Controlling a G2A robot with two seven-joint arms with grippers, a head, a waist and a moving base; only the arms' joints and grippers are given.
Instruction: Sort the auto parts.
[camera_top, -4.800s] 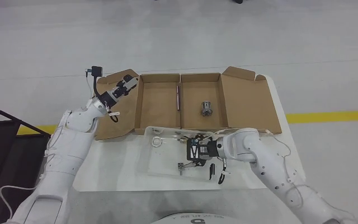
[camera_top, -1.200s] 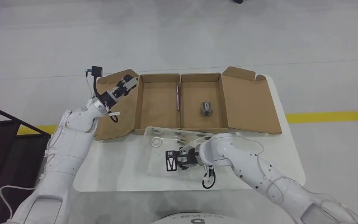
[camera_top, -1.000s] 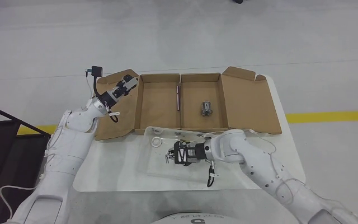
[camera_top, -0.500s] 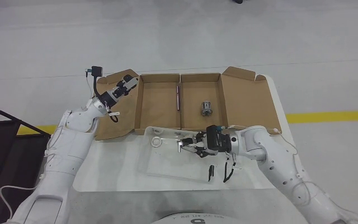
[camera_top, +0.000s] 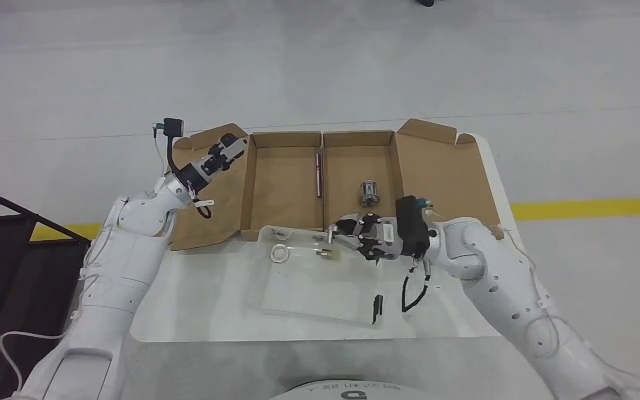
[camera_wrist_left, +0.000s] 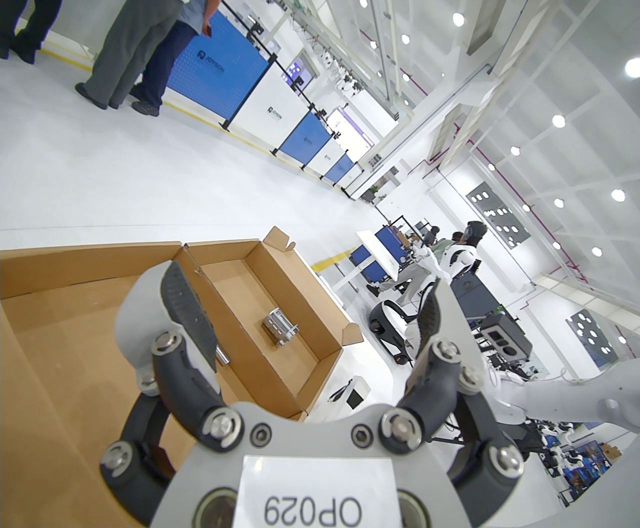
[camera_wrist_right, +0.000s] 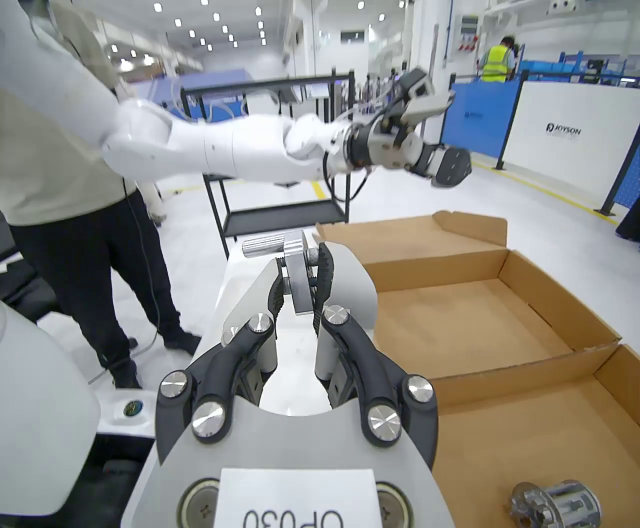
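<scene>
The left gripper (camera_top: 234, 150) hangs spread wide over the left flap of the cardboard box (camera_top: 280, 200), a thin rod (camera_top: 319, 173) lies in its left compartment, the right gripper (camera_wrist_right: 302, 270) is clamped on a small metal part (camera_wrist_right: 263, 246) at the box's near wall, and a metal hub (camera_top: 369, 193) sits in the right compartment

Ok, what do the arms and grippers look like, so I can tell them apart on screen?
The left arm and right arm are white shells with black wrist sections and loose black cables. The left gripper and right gripper match: pale grey fingers with black ribbed pads, black linkages, silver bolts, a grey plate with a white printed label.
</scene>
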